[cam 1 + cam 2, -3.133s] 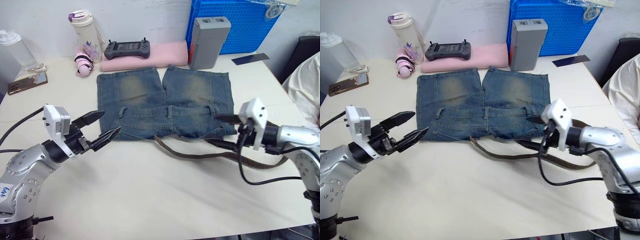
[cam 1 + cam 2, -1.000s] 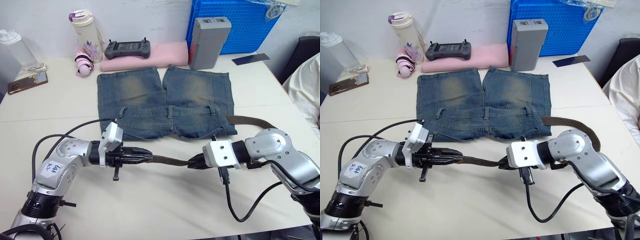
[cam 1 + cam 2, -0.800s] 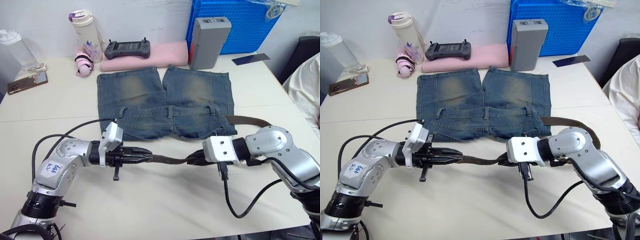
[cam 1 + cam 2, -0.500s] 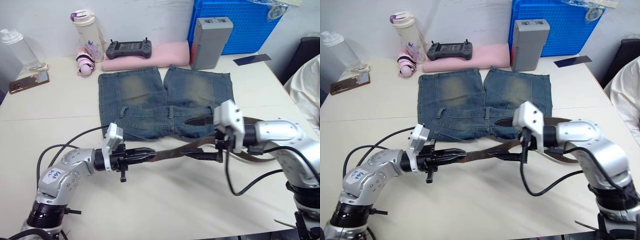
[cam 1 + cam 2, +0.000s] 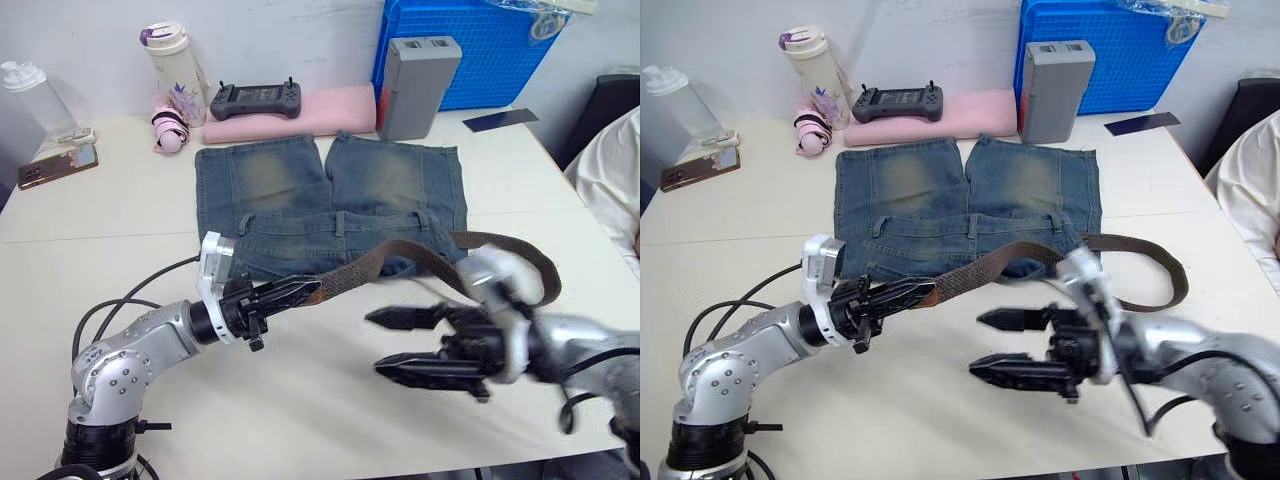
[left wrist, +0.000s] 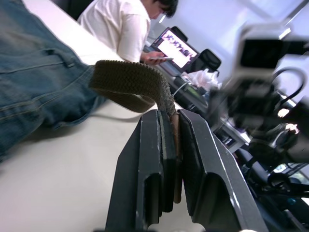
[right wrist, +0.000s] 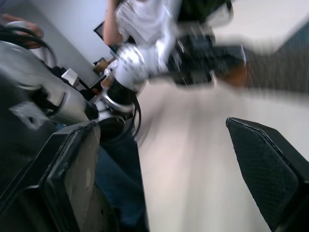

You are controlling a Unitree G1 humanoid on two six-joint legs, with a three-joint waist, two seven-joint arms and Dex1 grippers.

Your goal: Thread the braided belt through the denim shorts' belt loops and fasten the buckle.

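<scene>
The faded blue denim shorts lie flat at the table's middle, with the waistband and its belt loops toward me. The braided belt rises from my left gripper, crosses the waistband's right part and curls in a loop on the table to the right. The left gripper is shut on the belt's end, held well above the table in front of the shorts. In front of the belt my right gripper stands wide open with nothing in it. The buckle is out of view.
At the back stand a blue crate, a grey box, a pink folded cloth with a dark controller on it, and a bottle. A phone lies far left. A person's white sleeve is at the right edge.
My right gripper let go of the belt, opened wide and drew back toward the table's front. The left gripper took hold of the belt end.
</scene>
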